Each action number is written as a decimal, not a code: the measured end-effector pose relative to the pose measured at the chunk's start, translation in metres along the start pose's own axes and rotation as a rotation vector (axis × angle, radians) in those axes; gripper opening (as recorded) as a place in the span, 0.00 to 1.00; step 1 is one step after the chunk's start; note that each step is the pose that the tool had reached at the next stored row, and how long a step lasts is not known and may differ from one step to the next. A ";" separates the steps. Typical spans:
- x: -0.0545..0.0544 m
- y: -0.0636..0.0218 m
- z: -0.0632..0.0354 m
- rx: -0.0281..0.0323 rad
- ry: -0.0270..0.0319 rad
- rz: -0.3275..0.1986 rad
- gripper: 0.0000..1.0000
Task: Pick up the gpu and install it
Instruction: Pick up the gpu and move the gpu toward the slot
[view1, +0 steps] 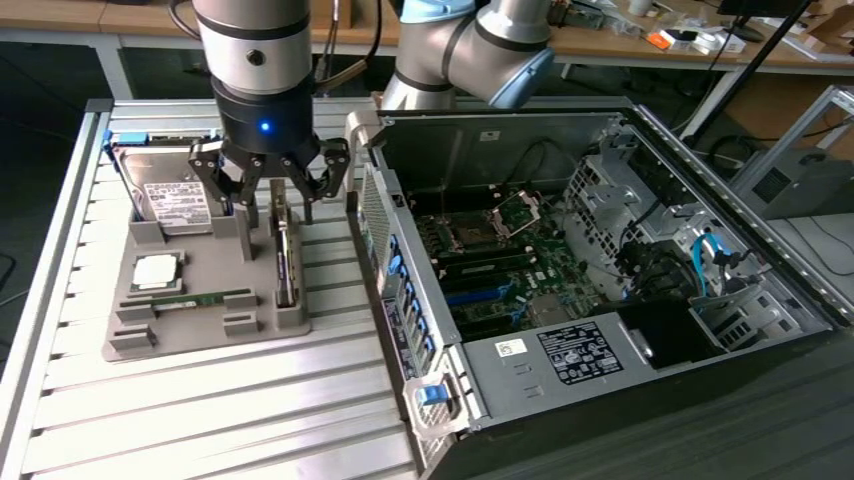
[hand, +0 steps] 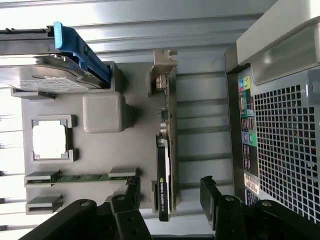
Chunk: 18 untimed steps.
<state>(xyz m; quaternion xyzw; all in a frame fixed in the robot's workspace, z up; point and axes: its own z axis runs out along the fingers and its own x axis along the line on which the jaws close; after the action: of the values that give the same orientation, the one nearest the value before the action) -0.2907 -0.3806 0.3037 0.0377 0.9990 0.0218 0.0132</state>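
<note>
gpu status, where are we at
Gripper open, fingers straddling the gpu, not clamped. Card upright on edge in the grey tray, not yet lifted. Hard drive sits in the neighbouring tray slot.

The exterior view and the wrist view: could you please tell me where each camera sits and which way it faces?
Exterior view: off the arm and raised, looking down at an angle on the slatted table, the grey tray and the open computer case; the arm and its claw show.
Wrist view: on the wrist, looking down past the open claw, whose fingers straddle the gpu.
Shared: gpu, tray, hard drive, CPU, RAM stick, case.
</note>
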 end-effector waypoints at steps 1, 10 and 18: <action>0.000 0.0013 0.0009 0.0000 0.0000 0.000 0.60; 0.001 0.0058 0.0122 0.0000 0.0000 0.000 0.60; 0.001 0.0068 0.0270 0.0000 -0.0001 0.000 0.60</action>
<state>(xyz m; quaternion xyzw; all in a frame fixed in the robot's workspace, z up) -0.2901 -0.3726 0.2770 0.0375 0.9990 0.0218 0.0133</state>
